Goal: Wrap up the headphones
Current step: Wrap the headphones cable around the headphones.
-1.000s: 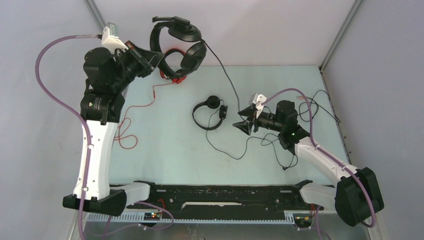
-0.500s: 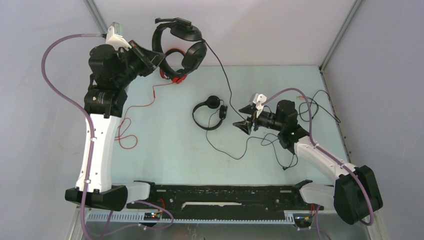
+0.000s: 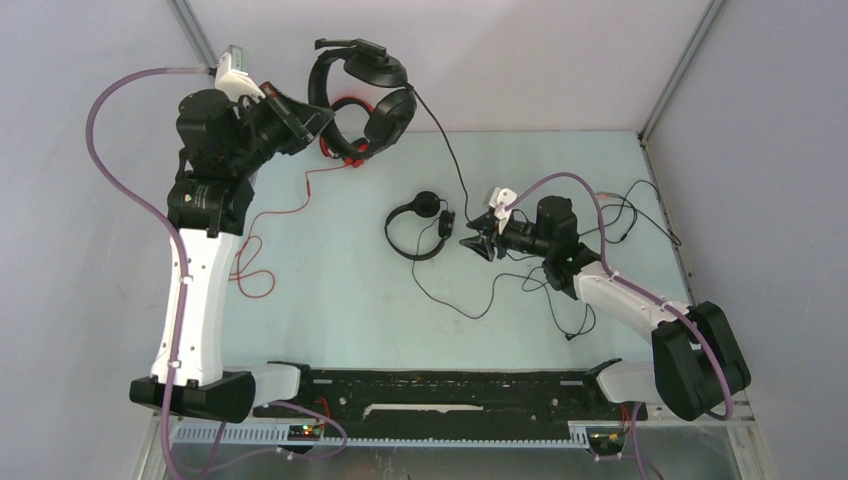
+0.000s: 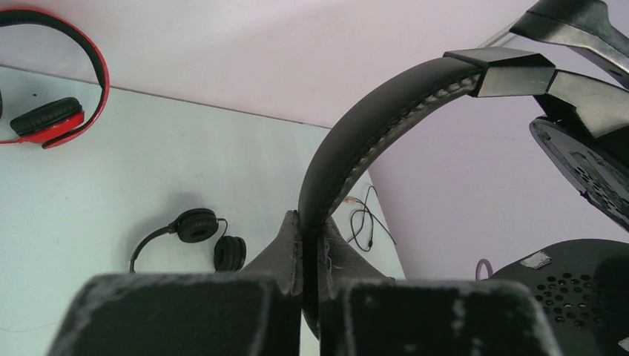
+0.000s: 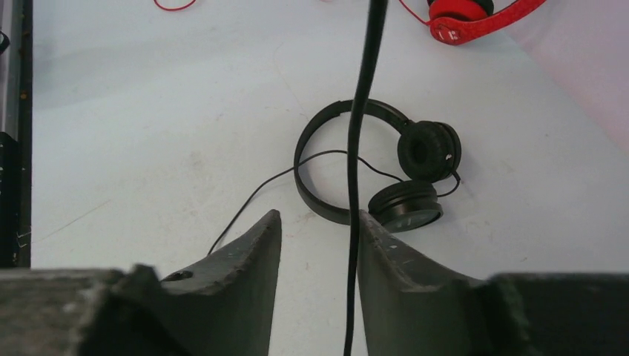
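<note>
cable (image 5: 360, 148) is what your next move turns on: it runs lengthwise through the gap of your right fingers (image 5: 263, 252), which stand released. it lies close against one finger and well clear of the other. ahead of the tips it climbs to the big black headset (image 3: 365, 90), whose headband your left fingers (image 4: 291, 248) grip tight, up off the worktop (image 3: 330, 290). the right arm is nearer, so i'd judge you should pinch the cable there.

From above we see the whole tabletop (image 3: 330, 300); both wrist views, close and low, share the small headset (image 3: 427, 204).
</note>
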You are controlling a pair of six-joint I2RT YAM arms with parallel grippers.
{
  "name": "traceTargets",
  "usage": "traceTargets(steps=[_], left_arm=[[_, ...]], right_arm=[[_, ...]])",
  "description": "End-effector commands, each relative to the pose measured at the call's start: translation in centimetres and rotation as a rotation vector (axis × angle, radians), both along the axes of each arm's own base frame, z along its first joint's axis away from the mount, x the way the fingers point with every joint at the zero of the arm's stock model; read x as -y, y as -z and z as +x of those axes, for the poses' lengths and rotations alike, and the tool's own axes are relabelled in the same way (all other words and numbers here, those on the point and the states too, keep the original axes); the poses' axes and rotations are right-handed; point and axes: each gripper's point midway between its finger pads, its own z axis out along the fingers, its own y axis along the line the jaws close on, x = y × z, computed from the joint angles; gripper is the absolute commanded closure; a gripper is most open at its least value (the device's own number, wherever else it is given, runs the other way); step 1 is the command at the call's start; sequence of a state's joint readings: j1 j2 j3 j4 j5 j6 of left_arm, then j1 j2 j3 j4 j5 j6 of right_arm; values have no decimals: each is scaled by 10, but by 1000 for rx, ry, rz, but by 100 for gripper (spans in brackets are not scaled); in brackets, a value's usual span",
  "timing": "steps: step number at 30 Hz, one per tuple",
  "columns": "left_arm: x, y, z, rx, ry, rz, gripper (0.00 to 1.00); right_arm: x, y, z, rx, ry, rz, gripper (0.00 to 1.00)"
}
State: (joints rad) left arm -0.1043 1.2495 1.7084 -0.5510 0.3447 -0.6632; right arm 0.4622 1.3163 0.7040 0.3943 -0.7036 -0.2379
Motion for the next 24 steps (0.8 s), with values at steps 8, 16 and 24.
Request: traceTargets(steps=[8, 16, 24], left_arm=[[6, -57, -40, 156, 66, -66, 100], [9, -62, -41, 162, 84, -80, 100], [17, -55, -46, 144, 148, -56, 100]], right_arm=[[0, -20, 11, 47, 43, 57, 74], [5, -5, 10, 25, 35, 18, 81], [5, -10, 12, 26, 55, 57, 100]])
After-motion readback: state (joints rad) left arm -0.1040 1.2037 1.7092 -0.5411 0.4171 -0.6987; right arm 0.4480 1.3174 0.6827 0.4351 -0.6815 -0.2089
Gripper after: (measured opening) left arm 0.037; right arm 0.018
